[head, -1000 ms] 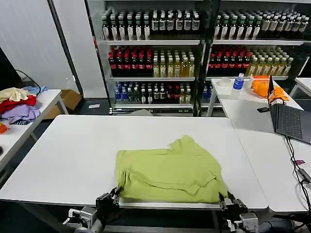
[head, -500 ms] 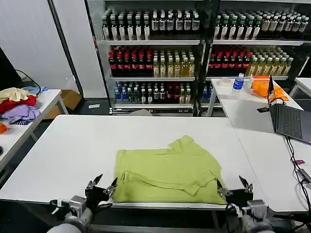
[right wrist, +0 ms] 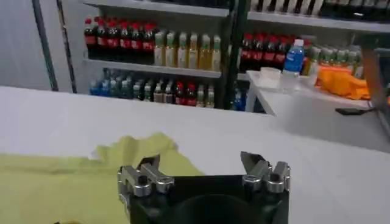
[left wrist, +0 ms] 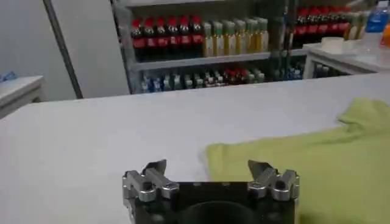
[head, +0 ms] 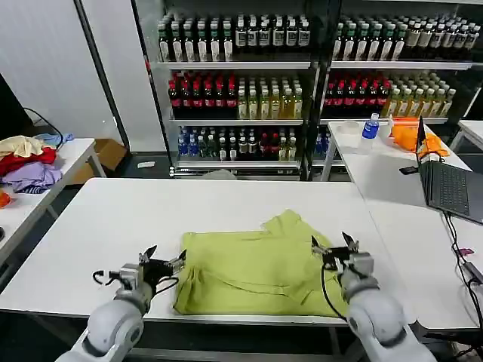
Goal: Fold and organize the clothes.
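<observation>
Shelves of bottled drinks (head: 234, 98) line the back of the room, and before them stands a broad white table (head: 113, 234) with a lime-green short-sleeved cotton T-shirt (head: 256, 271) lying partly folded near its front edge, toward the robot's right of centre. The left gripper (head: 163, 265) hovers just beside the shirt's left edge with its fingers spread wide and nothing between them. The right gripper (head: 335, 246) sits over the shirt's right border, fingers likewise wide apart and holding nothing; they do not touch the cloth. Bare tabletop stretches to the left and behind the shirt, while the shirt's near hem lies close to the front edge. Both arms reach forward from below, low over the table.
</observation>
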